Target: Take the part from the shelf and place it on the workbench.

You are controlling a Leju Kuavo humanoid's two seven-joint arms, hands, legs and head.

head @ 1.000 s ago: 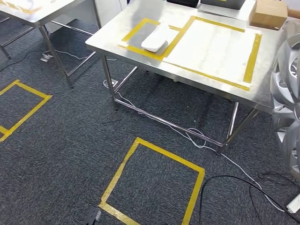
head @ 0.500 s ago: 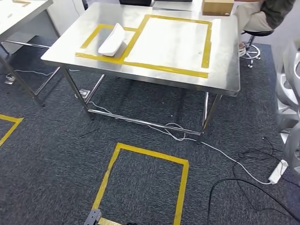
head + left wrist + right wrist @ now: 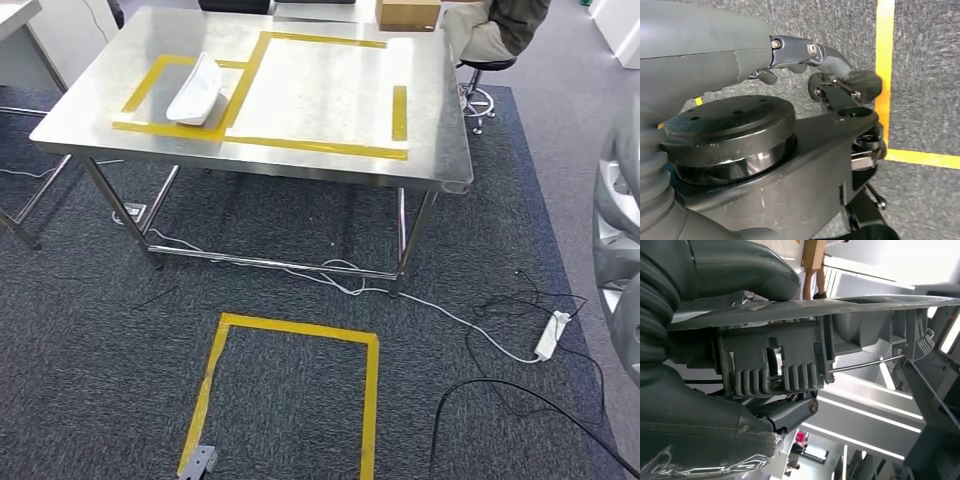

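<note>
One grey, spoked wheel-cover part (image 3: 836,335), ribbed underneath, sits gripped in the right hand (image 3: 715,405); left hand (image 3: 798,55) holds nothing.

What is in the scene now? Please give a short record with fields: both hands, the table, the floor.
right hand: right hand grips a grey wheel cover by its ribbed back
left hand: left hand holds nothing, over the carpet
table: steel table with two yellow taped frames; a white piece lies in the smaller one, the larger one is bare
far edge: a cardboard box; a seated person beyond it
floor: a yellow taped square, a power strip with cables
</note>
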